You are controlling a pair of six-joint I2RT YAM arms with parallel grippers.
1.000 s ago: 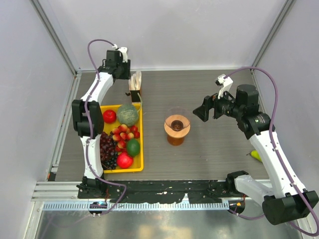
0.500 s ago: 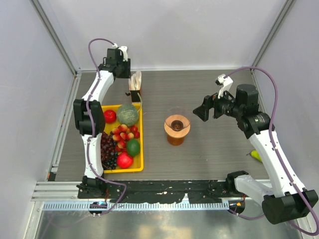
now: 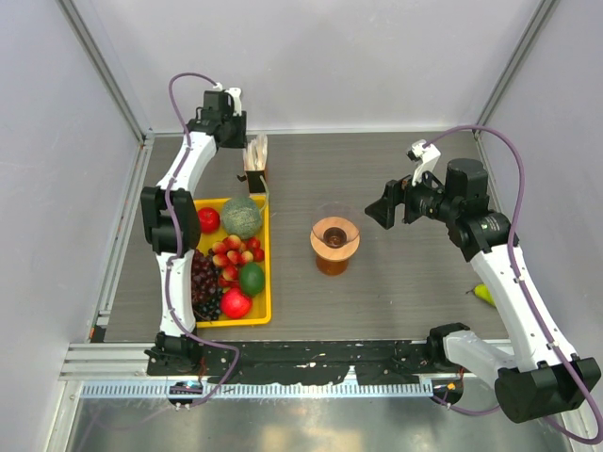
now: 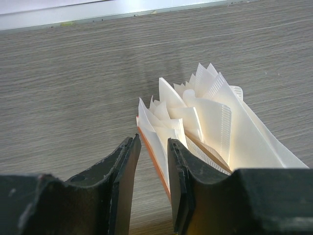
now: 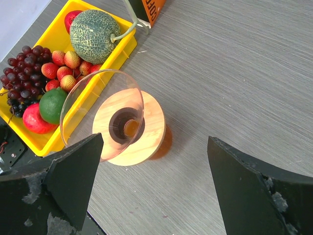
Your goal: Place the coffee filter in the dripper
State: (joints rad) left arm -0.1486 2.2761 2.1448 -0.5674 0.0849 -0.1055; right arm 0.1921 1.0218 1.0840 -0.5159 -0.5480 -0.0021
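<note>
Near the far edge of the table point(image 3: 405, 292), the left gripper point(image 4: 154, 161) is narrowed at a corner of the filter bundle point(image 4: 205, 122); any grip on paper is unclear. Mid-table, the right gripper point(image 3: 375, 215) gapes wide beside the dripper point(image 3: 334, 235).

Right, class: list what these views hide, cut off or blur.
- Left wrist view: the filter bundle's base, behind the left end effector's finger.
- Right wrist view: the orange box, cut off by the top edge.
- Top view: a green item, half behind the right arm.

Dripper point(image 3: 324, 232) upright mid-table, empty; coffee filter point(image 4: 152, 123) foremost in bundle point(image 4: 215, 122).
</note>
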